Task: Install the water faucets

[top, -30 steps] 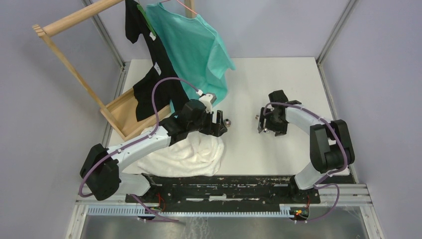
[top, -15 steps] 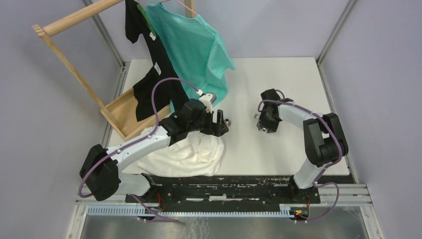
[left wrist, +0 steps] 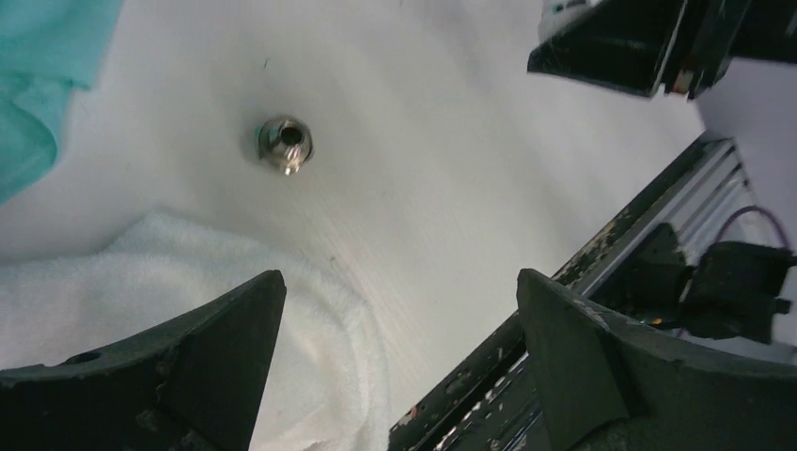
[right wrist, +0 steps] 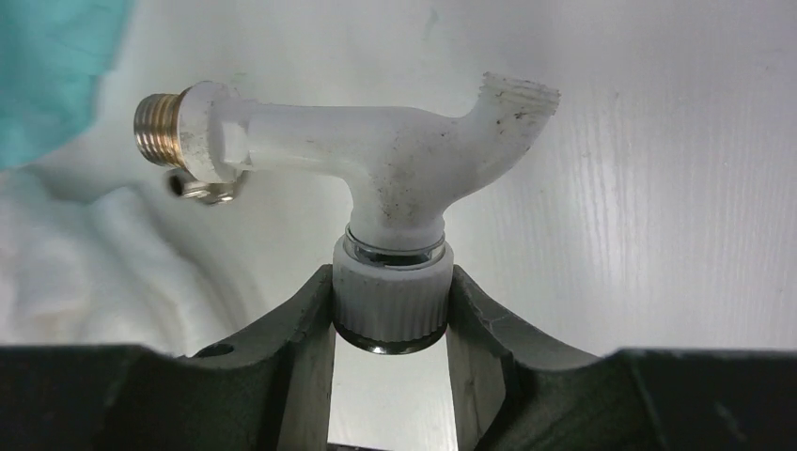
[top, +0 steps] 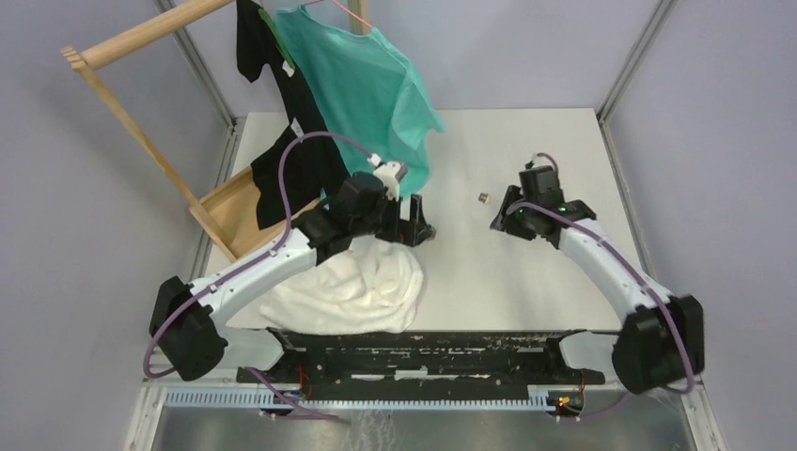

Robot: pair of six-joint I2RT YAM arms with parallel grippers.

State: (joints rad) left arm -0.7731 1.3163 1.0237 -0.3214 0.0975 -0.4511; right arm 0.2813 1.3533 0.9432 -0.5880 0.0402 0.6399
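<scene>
My right gripper (right wrist: 390, 282) is shut on the ribbed white knob of a white plastic faucet (right wrist: 395, 164). The faucet is held above the table. Its brass threaded end (right wrist: 160, 122) points left, and its spout curves up to the right. From above, that brass end (top: 484, 197) shows just left of the right gripper (top: 500, 216). A small silver threaded fitting (left wrist: 285, 144) lies on the white table ahead of my left gripper (left wrist: 399, 277), whose jaws stand wide apart with nothing between them. The fitting (right wrist: 202, 191) also peeks out behind the faucet's threaded end.
A white towel (top: 348, 287) is bunched under the left arm. A teal shirt (top: 376, 94) and a black shirt (top: 291, 160) hang from a wooden rack (top: 235, 211) at the back left. A black rail (top: 423, 343) runs along the near edge.
The right gripper closed on the faucet and carried it up and back while its arm swung out to the right. The left jaws opened wider and drew back slightly.
</scene>
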